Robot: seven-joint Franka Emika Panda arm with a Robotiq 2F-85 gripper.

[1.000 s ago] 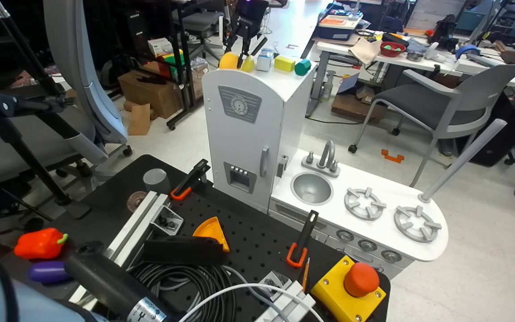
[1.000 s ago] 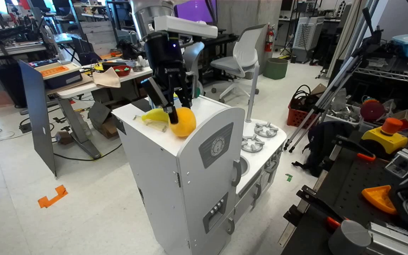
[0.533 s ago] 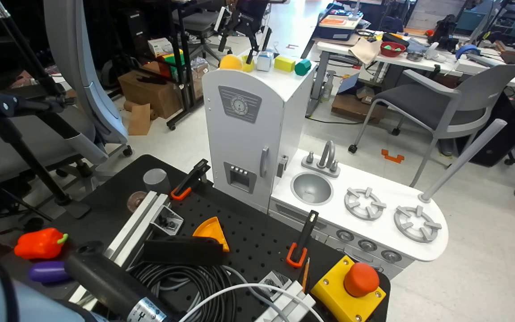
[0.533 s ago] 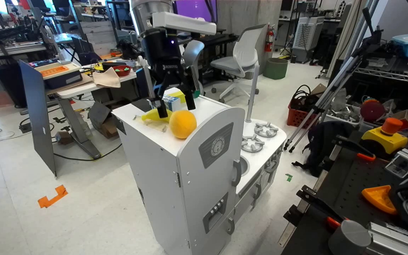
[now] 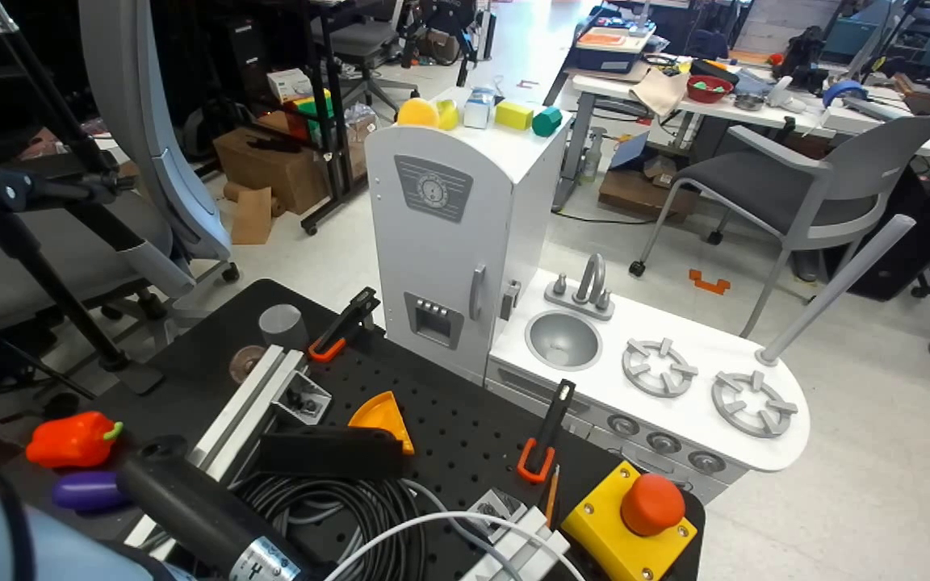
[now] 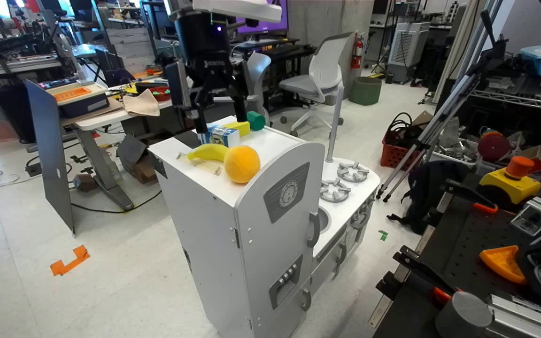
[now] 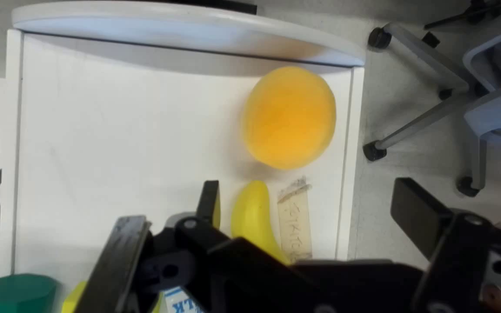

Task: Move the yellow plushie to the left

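- In an exterior view, your yellow plushie (image 5: 418, 114) sits leftmost of the items on the white counter (image 5: 513, 155), at the upper middle of the frame. The jaws, near the top edge, hang spread with nothing between them.
- Going by that view, your move to the left looks done, and probably only backing off is left; how far left was wanted, you can't tell. A sticker (image 5: 263, 562) at the bottom edge is too cropped to read.
- In an exterior view, the yellow plushie lies free just beside the banana (image 6: 208, 151), mid-frame. Your jaws stand apart over the carton (image 6: 219, 135); white lettering (image 6: 214, 63) above them seems to say ROBOTIQ.
- In the wrist view, the yellow plushie rests right of upper centre, ungripped, your jaws wide apart lower down. A tape label (image 7: 294, 224) has handwriting, seemingly "KITC", partly hidden; the carton shows "LK", perhaps from MILK.
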